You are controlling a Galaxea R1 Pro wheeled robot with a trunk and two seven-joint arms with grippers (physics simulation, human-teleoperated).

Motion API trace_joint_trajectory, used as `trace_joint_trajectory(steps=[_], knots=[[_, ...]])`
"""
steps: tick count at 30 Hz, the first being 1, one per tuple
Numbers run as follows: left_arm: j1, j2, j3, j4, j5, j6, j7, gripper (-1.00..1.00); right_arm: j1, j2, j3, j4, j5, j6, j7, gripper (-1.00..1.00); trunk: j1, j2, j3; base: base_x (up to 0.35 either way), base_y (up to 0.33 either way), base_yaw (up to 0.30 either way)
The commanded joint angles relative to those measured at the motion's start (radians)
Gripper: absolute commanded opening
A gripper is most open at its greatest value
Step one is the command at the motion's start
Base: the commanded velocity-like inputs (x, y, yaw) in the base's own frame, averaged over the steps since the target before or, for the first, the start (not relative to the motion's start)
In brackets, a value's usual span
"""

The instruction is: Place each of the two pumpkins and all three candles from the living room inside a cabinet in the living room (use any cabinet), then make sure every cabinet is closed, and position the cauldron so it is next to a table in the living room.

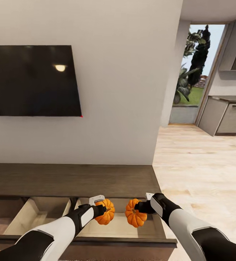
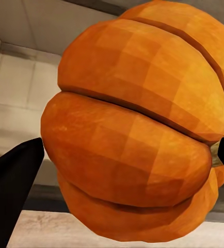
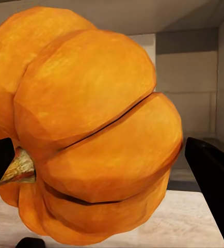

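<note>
Two arms reach out low in the head view, each holding a pumpkin. Left gripper is closed on the left pumpkin, and right gripper is closed on the right pumpkin (dark fingers press the orange sides). Both pumpkins hang over the open drawer of the long brown cabinet, close together but not touching. Another open drawer sits beside it, pale inside. Above the cabinet, a black TV hangs on the white wall. To the right is a light wood floor, a tall window with green plants outside, and grey kitchen cupboards.
</note>
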Motion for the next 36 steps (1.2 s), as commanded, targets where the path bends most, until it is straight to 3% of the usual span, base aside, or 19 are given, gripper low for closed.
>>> trace_joint_trajectory(steps=[1,14,22,36], knots=[[0.000,0.000,-0.008,-0.003,0.010,0.005,0.006,-1.00,0.000,0.000,0.008,-0.001,-0.004,0.004,0.001,-1.00,0.000,-0.001,-0.003,0.000,0.000,0.000],[0.000,-0.001,-0.008,-0.002,0.010,0.006,0.006,-1.00,0.000,0.000,0.010,-0.001,-0.003,-0.001,0.003,-1.00,0.000,-0.001,-0.024,0.000,0.000,0.000],[0.000,-0.002,-0.008,-0.001,0.010,0.006,0.006,-1.00,0.000,0.000,0.010,0.026,-0.003,-0.063,0.003,-1.00,0.000,-0.001,-0.037,0.120,0.000,0.000],[0.000,-0.002,-0.008,-0.001,0.010,0.006,0.006,-1.00,0.000,0.000,0.010,0.030,-0.003,-0.068,0.003,-1.00,0.000,-0.001,-0.059,0.010,0.000,0.000]])
